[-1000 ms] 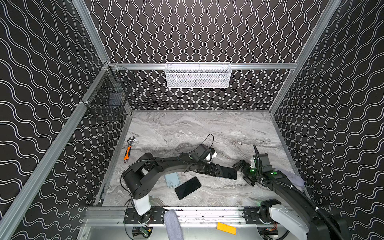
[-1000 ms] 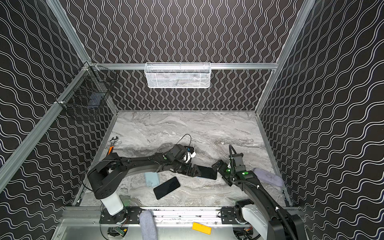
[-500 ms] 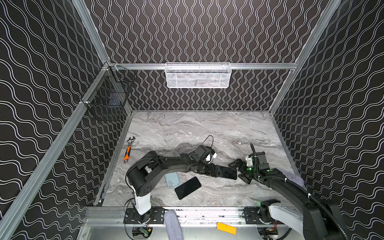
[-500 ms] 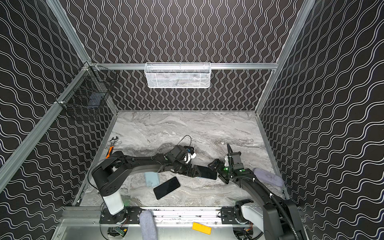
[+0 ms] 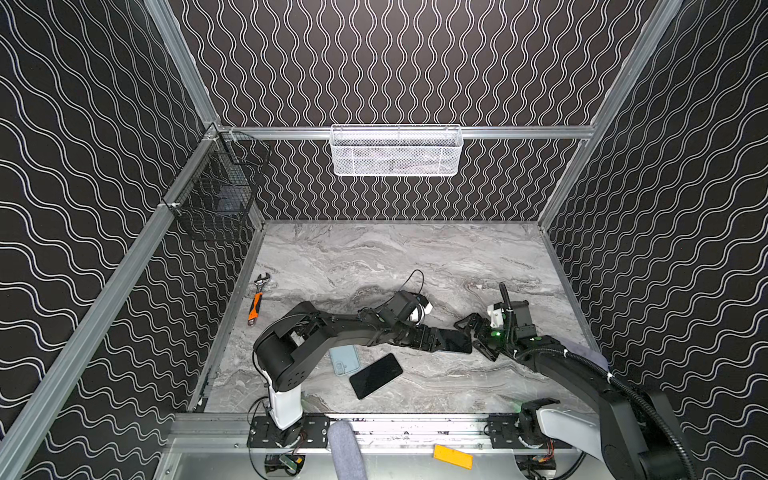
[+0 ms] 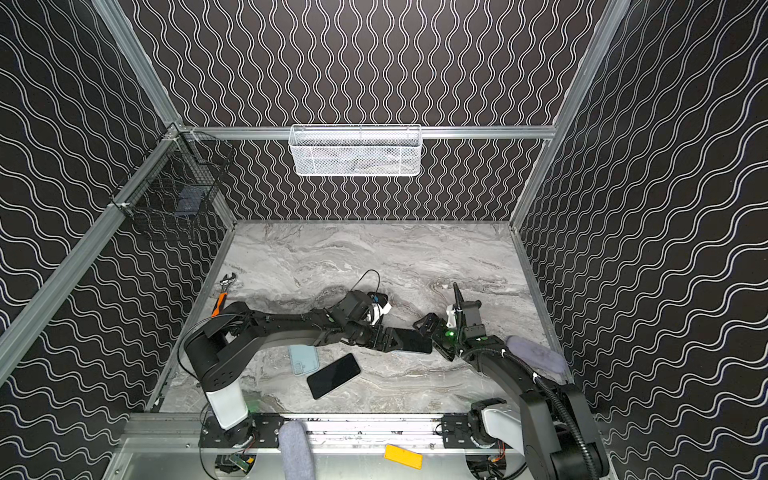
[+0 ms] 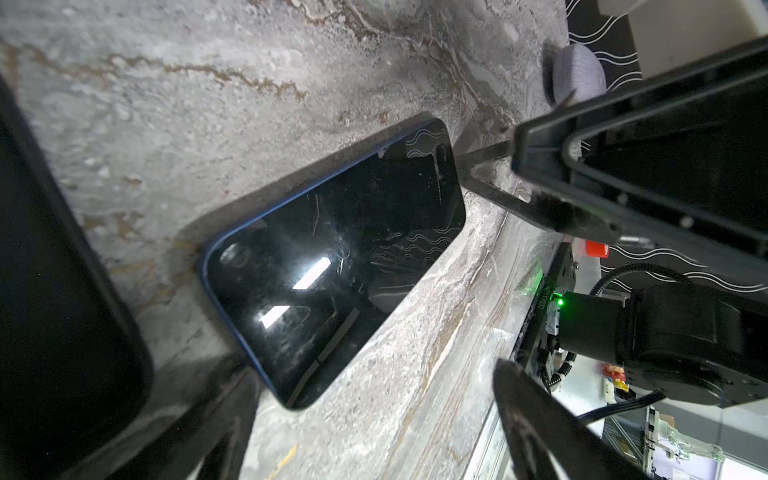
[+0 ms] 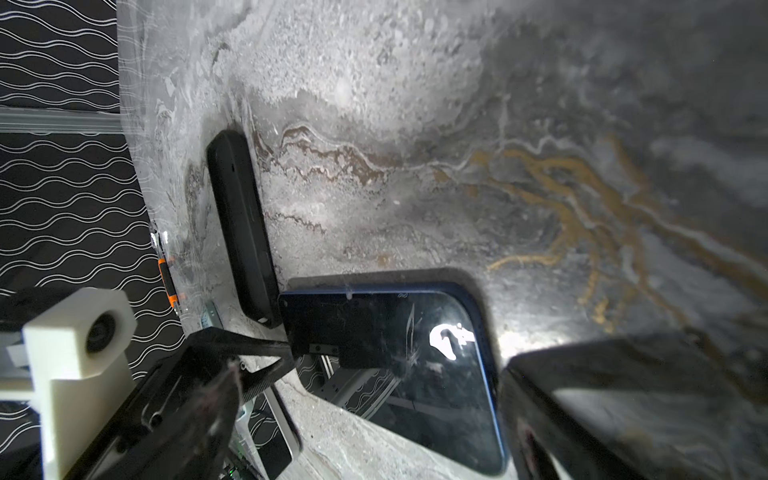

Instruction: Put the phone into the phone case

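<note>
Marble table (image 5: 374, 257), wavy black walls. Phone (image 7: 332, 266) lies flat, glossy face up, right of centre in both top views. It sits between the left end effector (image 5: 434, 343) and right end effector (image 5: 473, 338), both spread wide and gripping nothing. Pale blue case (image 5: 344, 359) lies apart, to the phone's lower left. Judged: insertion not begun. Only the wrist views show a black slab (image 8: 239, 232) beyond the phone, seemingly hidden under the left arm from above.

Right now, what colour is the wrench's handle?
Orange; the wrench handle shows best in a top view.
</note>
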Robot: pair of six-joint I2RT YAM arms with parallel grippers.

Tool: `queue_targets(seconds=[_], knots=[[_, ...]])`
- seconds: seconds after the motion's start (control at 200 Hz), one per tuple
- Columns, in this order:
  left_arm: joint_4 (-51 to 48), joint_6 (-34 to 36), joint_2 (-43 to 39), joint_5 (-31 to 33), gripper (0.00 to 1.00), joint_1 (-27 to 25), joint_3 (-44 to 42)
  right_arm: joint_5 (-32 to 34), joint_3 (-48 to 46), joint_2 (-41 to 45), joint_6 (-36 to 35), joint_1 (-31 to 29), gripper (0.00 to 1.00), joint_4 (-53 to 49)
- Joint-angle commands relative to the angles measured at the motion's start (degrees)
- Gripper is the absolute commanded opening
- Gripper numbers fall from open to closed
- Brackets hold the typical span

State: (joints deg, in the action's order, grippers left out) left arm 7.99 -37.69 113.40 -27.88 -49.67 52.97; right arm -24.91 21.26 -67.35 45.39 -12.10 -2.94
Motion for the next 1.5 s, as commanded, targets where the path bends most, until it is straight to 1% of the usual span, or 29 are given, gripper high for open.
queue_targets(seconds=[0.0,0.115,0.24,0.495,0.57,0.786,0.906,1.011,1.211,1.491], knots=[[3.51,-1.49,-0.33,0.61,0.93,-0.06,-0.92,1.22,-1.29,-1.50,0.19,-0.17,1.00,-7.04],[8.09,-3.03,-2.31,1.05,0.92,-0.03,-3.42,1.02,-1.70,-2.16,0.15,-0.13,0.99,-6.64],[13.20,-4.53,-4.12,1.07,0.89,0.13,-5.76,0.91,-2.09,-2.48,0.14,-0.13,1.00,-6.23],[17.63,-5.30,-5.74,0.89,0.82,0.24,-7.53,0.76,-2.27,-3.22,-0.01,-0.16,0.99,-5.94],[16.45,-5.20,-6.13,1.81,0.81,0.21,-7.49,0.91,-2.27,-3.22,0.01,-0.13,1.00,-6.02],[1.59,-3.28,-10.33,8.59,0.82,0.25,-6.41,1.57,-1.61,-2.36,-0.23,-0.17,1.00,-7.29],[-3.85,-4.05,-12.51,9.90,0.86,0.11,-6.58,2.03,-0.98,-1.74,-1.07,-0.12,1.00,-7.62],[-4.68,-5.62,-12.30,9.27,0.87,0.01,-6.90,2.08,-0.53,-1.54,-1.73,-0.18,1.00,-7.58],[-0.37,-8.64,-8.95,7.60,0.87,-0.03,-7.43,2.93,0.92,-2.83,-3.49,-0.25,1.00,-9.62],[0.71,-9.49,-6.11,8.14,0.87,0.01,-6.15,3.57,2.03,-3.48,-3.80,-0.29,0.99,-9.40]])
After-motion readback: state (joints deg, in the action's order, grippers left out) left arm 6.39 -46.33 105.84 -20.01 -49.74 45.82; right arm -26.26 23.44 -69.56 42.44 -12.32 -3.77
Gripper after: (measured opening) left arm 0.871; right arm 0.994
